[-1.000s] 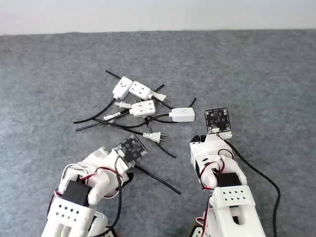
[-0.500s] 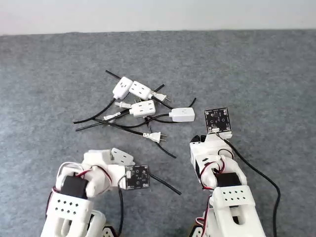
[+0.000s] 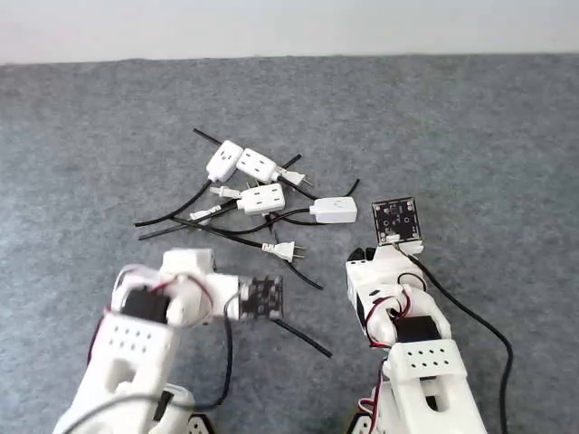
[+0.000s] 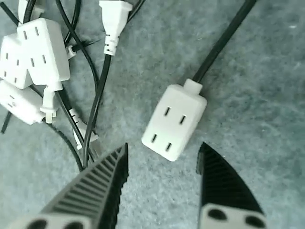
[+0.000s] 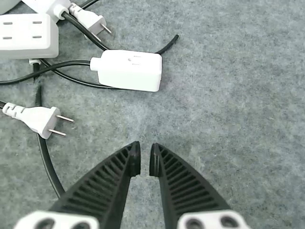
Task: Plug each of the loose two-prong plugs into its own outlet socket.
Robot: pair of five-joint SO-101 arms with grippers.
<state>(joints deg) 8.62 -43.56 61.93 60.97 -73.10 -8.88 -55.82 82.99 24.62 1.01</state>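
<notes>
Left gripper (image 4: pixel 163 151) spread wide; white outlet socket (image 4: pixel 174 121) just ahead of its gap. Right gripper (image 5: pixel 144 160) pinched nearly closed, empty; loose plug (image 3: pixel 282 250) at left edge of frame, apart.

So the grey table top (image 3: pixel 470 136) has a tangle of black cords (image 3: pixel 172 217) with four white outlet sockets in it: a pair (image 3: pixel 241 163) touching end to end at the far side, a third socket (image 3: pixel 264 198) just nearer, and a lone socket (image 3: pixel 333 210) off to the right. A loose two-prong plug (image 3: pixel 284 250) lies closest to the arms, prongs pointing right. The left arm (image 3: pixel 145 334) bends toward it, and the right arm (image 3: pixel 407 334) sits near the lone socket.
</notes>
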